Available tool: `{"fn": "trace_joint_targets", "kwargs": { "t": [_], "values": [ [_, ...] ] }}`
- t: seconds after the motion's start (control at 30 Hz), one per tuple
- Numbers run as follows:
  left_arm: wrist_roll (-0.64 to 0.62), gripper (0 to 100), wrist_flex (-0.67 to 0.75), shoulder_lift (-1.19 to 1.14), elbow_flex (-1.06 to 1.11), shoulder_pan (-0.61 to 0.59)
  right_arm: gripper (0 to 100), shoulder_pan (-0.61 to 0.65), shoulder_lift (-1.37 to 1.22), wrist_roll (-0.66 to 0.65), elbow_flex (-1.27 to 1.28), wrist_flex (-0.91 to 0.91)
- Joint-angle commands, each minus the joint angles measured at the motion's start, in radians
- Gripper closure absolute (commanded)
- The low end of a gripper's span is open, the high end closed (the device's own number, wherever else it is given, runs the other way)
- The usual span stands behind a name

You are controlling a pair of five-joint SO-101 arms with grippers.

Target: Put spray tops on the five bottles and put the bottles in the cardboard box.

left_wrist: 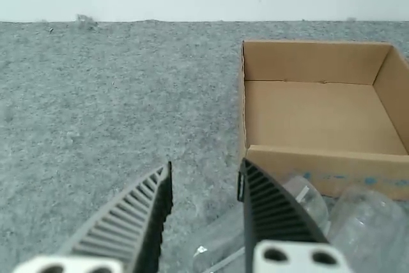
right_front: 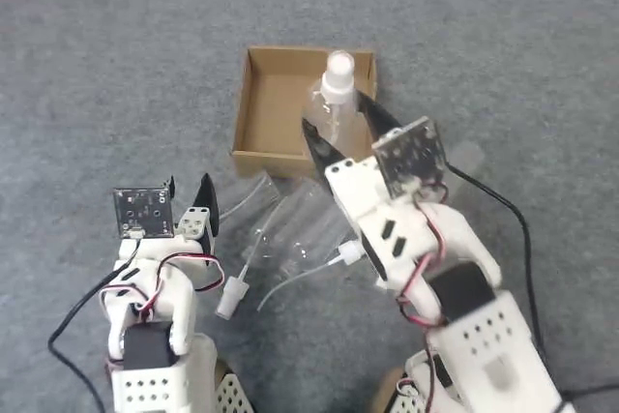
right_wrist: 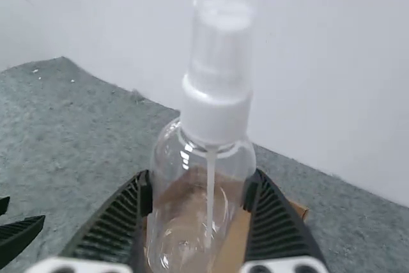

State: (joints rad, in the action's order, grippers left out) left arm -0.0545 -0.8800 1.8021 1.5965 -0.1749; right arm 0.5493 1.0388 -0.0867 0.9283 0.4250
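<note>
My right gripper (right_front: 338,128) is shut on a clear bottle (right_front: 334,113) with a white spray top (right_front: 339,74), holding it upright above the cardboard box (right_front: 253,108). In the right wrist view the bottle (right_wrist: 198,215) stands between the fingers (right_wrist: 115,222), capped by the spray top (right_wrist: 217,94). My left gripper (right_front: 189,198) stands open over the carpet, left of the box's near corner; in its own view the left gripper (left_wrist: 204,180) is empty, with the box (left_wrist: 319,113) ahead. Clear bottles (right_front: 290,220) and loose spray tops (right_front: 232,295) lie between the arms.
Grey carpet (right_front: 97,94) covers the whole surface, with free room to the left and behind the box. A black cable (right_front: 513,229) runs along the right arm. More clear bottles (left_wrist: 358,215) lie in front of the box's near wall.
</note>
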Motion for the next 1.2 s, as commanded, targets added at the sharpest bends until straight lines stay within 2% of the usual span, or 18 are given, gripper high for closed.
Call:
{"fn": "trace_joint_targets", "kwargs": {
  "t": [0.0, 0.4, 1.17],
  "values": [
    [0.009, 84, 0.029, 0.015, -0.010, -0.008, 99.2, -0.008, -0.076, -0.014, -0.071, -0.091],
    [0.009, 84, 0.029, 0.015, -0.010, -0.008, 99.2, -0.008, -0.329, -0.014, -0.075, -0.334],
    [0.009, 84, 0.029, 0.015, -0.010, -0.008, 99.2, -0.008, -0.839, -0.012, -0.434, -0.349]
  ]
}}
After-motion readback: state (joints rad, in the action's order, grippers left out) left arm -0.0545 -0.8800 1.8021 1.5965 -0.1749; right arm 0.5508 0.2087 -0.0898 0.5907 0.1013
